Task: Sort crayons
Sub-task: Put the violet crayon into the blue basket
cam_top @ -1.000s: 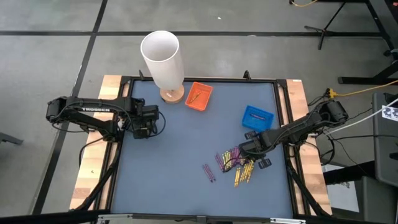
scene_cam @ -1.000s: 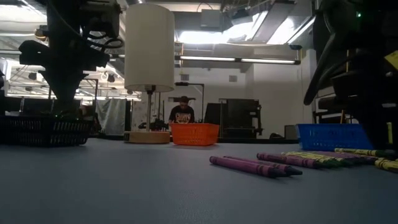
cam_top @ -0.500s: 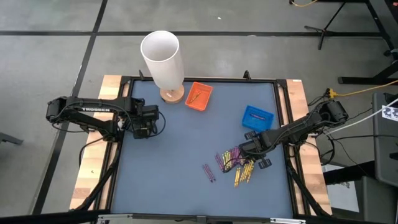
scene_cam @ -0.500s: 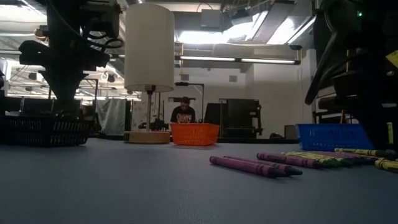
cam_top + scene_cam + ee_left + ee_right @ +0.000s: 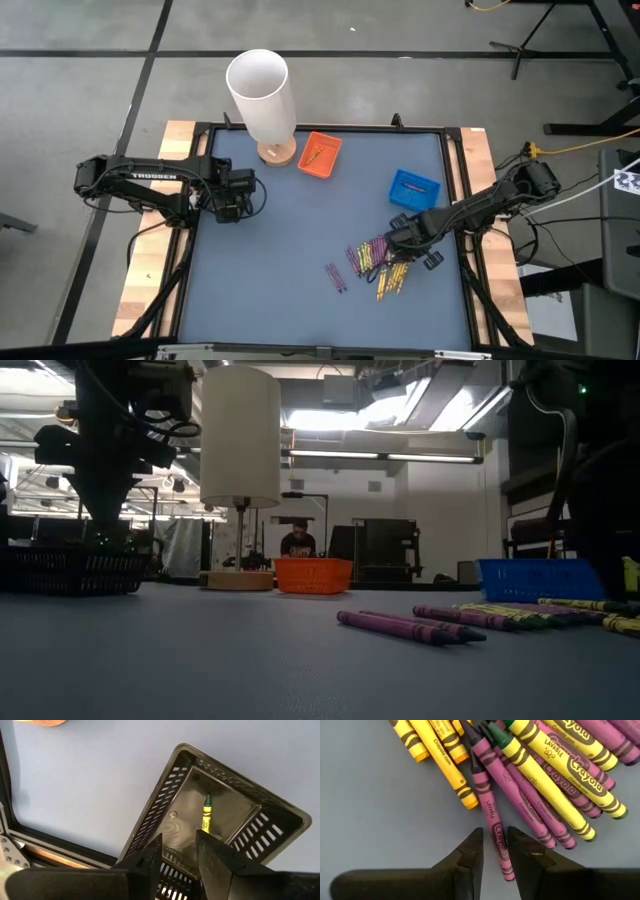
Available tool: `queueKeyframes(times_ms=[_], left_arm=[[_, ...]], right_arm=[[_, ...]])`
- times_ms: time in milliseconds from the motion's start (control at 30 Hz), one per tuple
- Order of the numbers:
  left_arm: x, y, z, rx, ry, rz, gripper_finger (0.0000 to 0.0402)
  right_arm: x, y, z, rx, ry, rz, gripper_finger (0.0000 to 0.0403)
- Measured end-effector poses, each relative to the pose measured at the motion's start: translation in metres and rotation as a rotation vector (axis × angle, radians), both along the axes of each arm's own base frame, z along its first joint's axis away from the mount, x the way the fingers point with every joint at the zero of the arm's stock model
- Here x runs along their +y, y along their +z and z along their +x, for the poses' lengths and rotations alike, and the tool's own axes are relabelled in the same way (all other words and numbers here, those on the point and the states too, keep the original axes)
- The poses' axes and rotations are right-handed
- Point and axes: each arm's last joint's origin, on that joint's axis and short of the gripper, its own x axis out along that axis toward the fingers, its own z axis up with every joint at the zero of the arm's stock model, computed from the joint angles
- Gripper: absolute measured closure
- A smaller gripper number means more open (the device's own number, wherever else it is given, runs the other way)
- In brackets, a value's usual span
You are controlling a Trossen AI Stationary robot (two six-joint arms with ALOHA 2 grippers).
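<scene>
Crayons (image 5: 380, 262) were lying in a loose heap on the blue-grey table (image 5: 290, 250), toward the right arm's side, with a couple of purple strays (image 5: 336, 277) a little apart from the pile. The right pincer (image 5: 492, 851) hung right over the heap, and in its wrist view one purple crayon (image 5: 492, 822) ran lengthwise into the narrow gap between the two dark fingers (image 5: 465, 857), its long axis roughly in line with the arm's reach, so the jaws stood either side of it. They looked narrow but I honestly couldn't tell if they were already pinching it or just framing it. Yellow ones with green tips (image 5: 547, 775) lay slanted across the purples next to it, touching, so lifting one cleanly looked fiddly to me. The sticks were paper-wrapped wax, round and likely to roll. The left pincer (image 5: 177, 857) waited well away over a black slotted basket (image 5: 150, 820) holding a single yellow crayon (image 5: 206, 812), its fingers slightly apart with nothing in them. The orange tray (image 5: 320, 155) and blue tray (image 5: 414, 188) sat at the far side, the blue one nearer the right arm.
</scene>
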Motion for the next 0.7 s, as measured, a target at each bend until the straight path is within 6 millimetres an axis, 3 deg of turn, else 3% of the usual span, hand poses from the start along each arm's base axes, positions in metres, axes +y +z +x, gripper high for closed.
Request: queueKeyframes(times_ms=[367,700], left_arm=[[0.0000,0.0000,0.0002,-0.002,0.000,0.000,0.0300],[0.0005,0.0002,0.0029,-0.030,-0.001,0.005,0.0300]], right_arm=[[0.0000,-0.0009,0.0002,-0.010,0.002,0.002,0.0316],[0.0000,-0.0009,0.0002,-0.010,0.002,0.002,0.0384]])
